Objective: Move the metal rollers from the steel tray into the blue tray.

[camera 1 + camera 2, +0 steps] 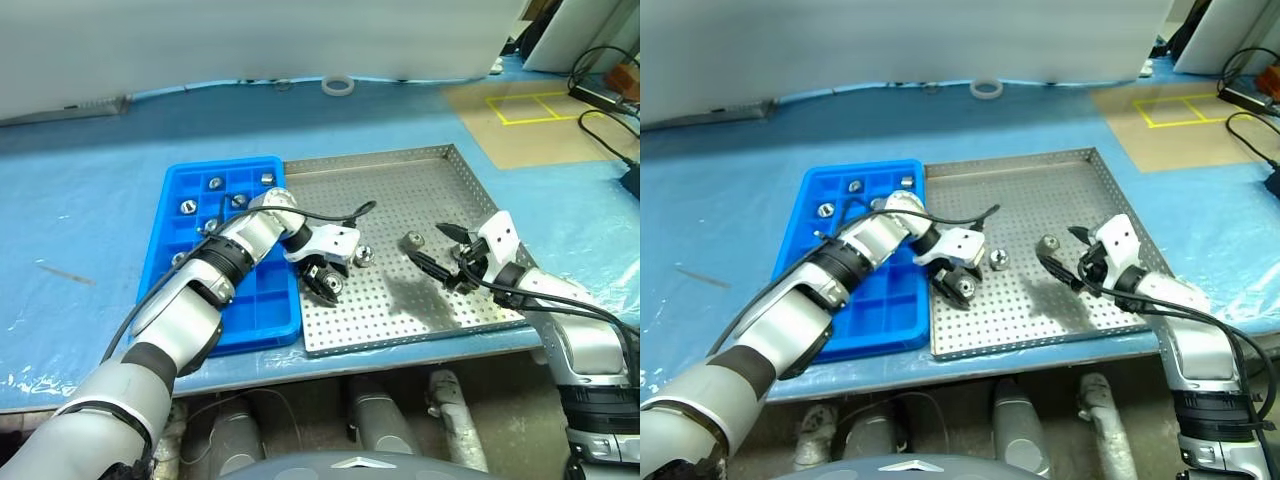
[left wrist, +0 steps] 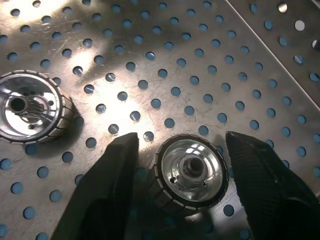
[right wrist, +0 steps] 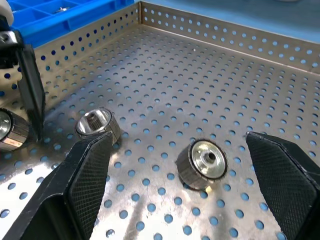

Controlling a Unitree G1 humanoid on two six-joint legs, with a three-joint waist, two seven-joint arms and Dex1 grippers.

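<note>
in the left eye view the steel tray (image 1: 400, 170) is lying on the pale blue table sheet (image 1: 80, 200), with the blue tray (image 1: 170, 225) touching its left rim. the left gripper (image 1: 326, 283) is pointing down over the near left part of the steel tray, and one metal roller (image 1: 334, 285) is sitting on the perforated floor between its fingers. a second roller (image 1: 366, 256) is lying just to the right of that gripper, and a third roller (image 1: 413, 240) is resting near the middle of the tray, just left of the right gripper (image 1: 440, 250), which is hovering low with its fingers spread wide and holding nothing. several rollers (image 1: 215, 183) are already sitting in the far compartments of the blue tray. a white tape ring (image 1: 337, 85) is lying far back on the sheet. in the left wrist view the left gripper's two fingers (image 2: 107, 190) are standing on either side of the roller, partly open, with a narrow gap showing on each side, so they are bracketing it rather than clamping it. in the right wrist view the third roller (image 3: 202, 164) is lying between the right gripper's wide-set fingers (image 3: 85, 180) but ahead of them, touching neither.
</note>
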